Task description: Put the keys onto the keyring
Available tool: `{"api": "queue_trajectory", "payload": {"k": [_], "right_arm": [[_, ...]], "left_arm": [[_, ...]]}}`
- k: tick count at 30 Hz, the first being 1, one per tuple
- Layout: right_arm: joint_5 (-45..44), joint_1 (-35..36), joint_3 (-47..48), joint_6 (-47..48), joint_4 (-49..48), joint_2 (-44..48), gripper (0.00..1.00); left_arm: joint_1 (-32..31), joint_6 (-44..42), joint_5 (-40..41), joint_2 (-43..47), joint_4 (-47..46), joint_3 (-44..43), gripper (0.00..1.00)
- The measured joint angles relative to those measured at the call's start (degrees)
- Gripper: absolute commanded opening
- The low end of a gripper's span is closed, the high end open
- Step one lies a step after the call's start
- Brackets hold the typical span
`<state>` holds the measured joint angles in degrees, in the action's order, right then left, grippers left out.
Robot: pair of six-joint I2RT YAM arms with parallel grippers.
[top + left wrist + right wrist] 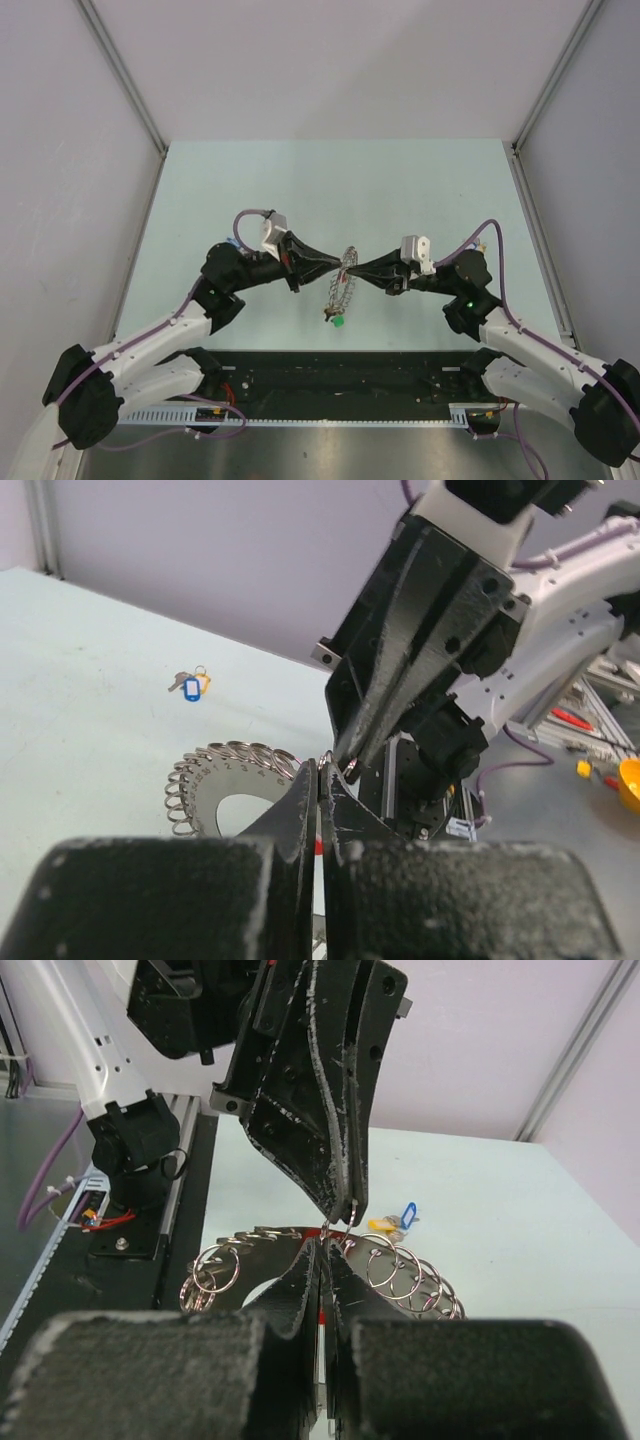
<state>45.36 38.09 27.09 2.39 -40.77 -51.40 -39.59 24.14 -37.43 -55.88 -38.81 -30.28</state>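
The spot where everything meets is the hardest to read. The left gripper [336,264] and the right gripper [360,270] come tip to tip over the middle of the table [250,180], both with fingers pressed fully together. Each nips the top edge of the keyring [344,288], though only a sliver of wire shows at the tips. From above the keyring is seen edge-on, a thin silvery strip running from the tips toward the near edge, with a green key [338,320] at its lower end. How that key is attached cannot be made out. In the wrist views the keyring appears as an arched band fringed with many small rings, and its lower half is hidden behind each camera's own dark fingers. A red sliver [335,1231] peeks out at the band's edge, too covered to tell what it is. A blue and a yellow key [192,686] lie together on the table well apart from the keyring, small and slightly blurred; they are partly hidden beside the arms in the overhead view. The table is a pale mint sheet, with a black strip [340,375] along its near side at the arm bases. Plain pale walls [320,60] close it in, with metal posts [125,75] at the corners.
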Motion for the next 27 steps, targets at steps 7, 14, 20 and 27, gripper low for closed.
{"api": "queue_trajectory", "payload": {"k": [7, 14, 20, 27], "right_arm": [[-2.45, 2.21, 0.57, 4.31, 2.82, -0.37, 0.00], [-4.59, 3.85, 0.59, 5.40, 3.39, -1.55, 0.06], [-5.64, 4.72, 0.59, 5.38, 4.39, -1.79, 0.16], [-5.95, 5.05, 0.61, 5.40, 4.94, -2.10, 0.14]], "left_arm": [[-2.03, 3.28, 7.19, 2.62, 3.04, 0.74, 0.00], [-3.17, 6.10, 11.82, 3.48, 1.14, 3.10, 0.00], [-3.93, 7.19, 14.38, 3.50, -0.98, 4.04, 0.00], [-4.57, 7.41, 15.26, 3.52, -1.77, 4.33, 0.01]]}}
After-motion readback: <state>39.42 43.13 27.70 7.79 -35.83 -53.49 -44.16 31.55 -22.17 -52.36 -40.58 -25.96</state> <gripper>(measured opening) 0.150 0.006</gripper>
